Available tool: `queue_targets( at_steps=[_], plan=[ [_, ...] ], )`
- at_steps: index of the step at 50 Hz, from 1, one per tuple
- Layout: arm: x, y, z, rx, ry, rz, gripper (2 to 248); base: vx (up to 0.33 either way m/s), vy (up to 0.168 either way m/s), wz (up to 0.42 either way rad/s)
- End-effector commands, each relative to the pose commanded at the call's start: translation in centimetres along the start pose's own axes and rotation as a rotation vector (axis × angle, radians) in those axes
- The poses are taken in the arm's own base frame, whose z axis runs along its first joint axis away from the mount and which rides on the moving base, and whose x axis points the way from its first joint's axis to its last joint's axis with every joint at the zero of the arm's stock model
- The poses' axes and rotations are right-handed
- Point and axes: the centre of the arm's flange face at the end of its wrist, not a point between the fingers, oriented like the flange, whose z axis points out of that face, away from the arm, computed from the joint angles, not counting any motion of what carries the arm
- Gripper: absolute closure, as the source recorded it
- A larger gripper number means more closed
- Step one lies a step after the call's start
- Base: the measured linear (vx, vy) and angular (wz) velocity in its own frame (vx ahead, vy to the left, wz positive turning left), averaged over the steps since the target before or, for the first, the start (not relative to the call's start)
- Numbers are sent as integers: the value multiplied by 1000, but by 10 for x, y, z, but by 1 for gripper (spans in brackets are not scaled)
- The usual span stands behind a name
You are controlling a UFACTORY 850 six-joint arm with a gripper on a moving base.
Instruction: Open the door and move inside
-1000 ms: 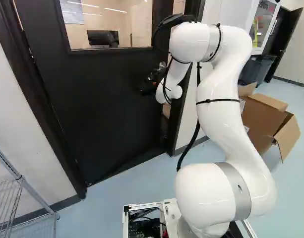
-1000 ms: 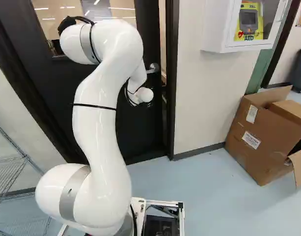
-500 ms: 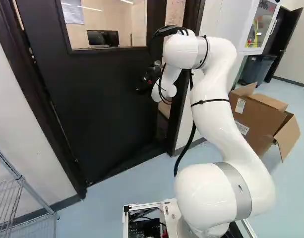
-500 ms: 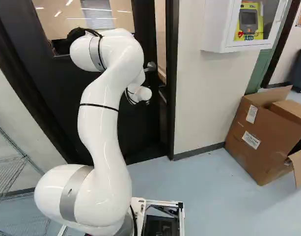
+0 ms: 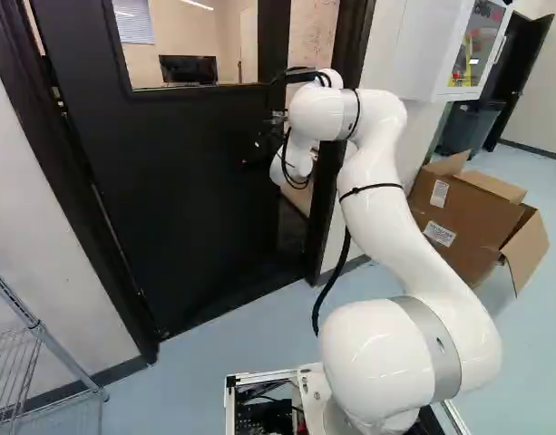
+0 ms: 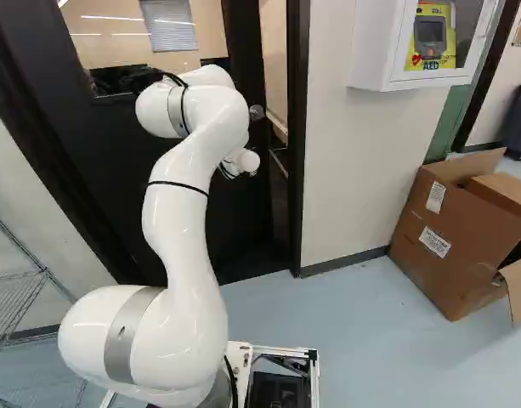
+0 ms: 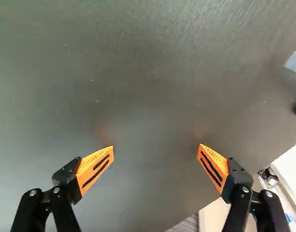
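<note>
Door [image 5: 169, 199]: ajar at its right edge;
Gripper [image 5: 263, 145]: we hold it wide open, gripping nothing, facing the door;
Box [image 6: 447, 255]: right of the door

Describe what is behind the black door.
Its window shows a dark screen and blinds; the open gap shows pale wall. The door hides most below the window.
</note>
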Motion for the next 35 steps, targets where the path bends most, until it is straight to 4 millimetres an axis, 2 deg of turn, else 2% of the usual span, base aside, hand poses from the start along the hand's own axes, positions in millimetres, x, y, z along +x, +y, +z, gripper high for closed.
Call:
queue_targets(
  at_steps=[11, 35],
  plan=[
    [-1, 0, 12, 3, 14, -10, 3, 0, 0, 0],
    [0, -1, 12, 4, 14, -10, 3, 0, 0, 0]
  ],
)
